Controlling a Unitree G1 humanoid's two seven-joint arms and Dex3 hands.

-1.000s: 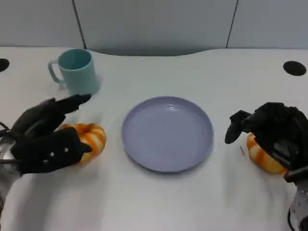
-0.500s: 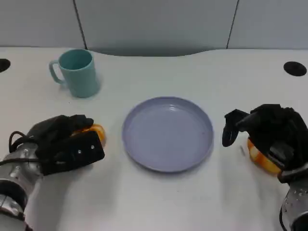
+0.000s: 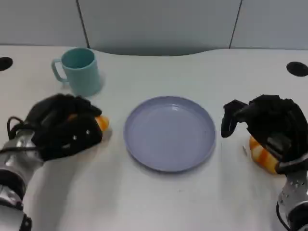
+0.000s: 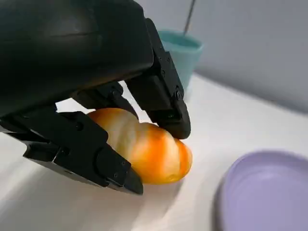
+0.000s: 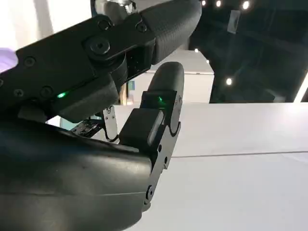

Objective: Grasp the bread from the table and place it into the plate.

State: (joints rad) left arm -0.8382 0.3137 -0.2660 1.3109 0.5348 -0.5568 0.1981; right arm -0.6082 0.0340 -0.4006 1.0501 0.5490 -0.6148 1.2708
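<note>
L hand was wrapped over the left bread w/ fingers curled down on top and thumb side under-front; it gripped the roll, which sat at or just off the table, just beside the plate on its L side; lift not clearly under way. R hand hovered over a second bread near the plate's R side, fingers partly spread, holding nothing; whether it touched that roll I couldn't tell.

Risks, as judgement: grip looked deep, round the middle of the roll, but the free end could still swing down and slip out when raised; a smooth rounded crust wouldn't help. Low carry could knock the plate rim and shove the plate sideways; mug stood behind the L hand, close to it, but prob. safe. If both arms moved to the plate together, hands might clash over it.
</note>
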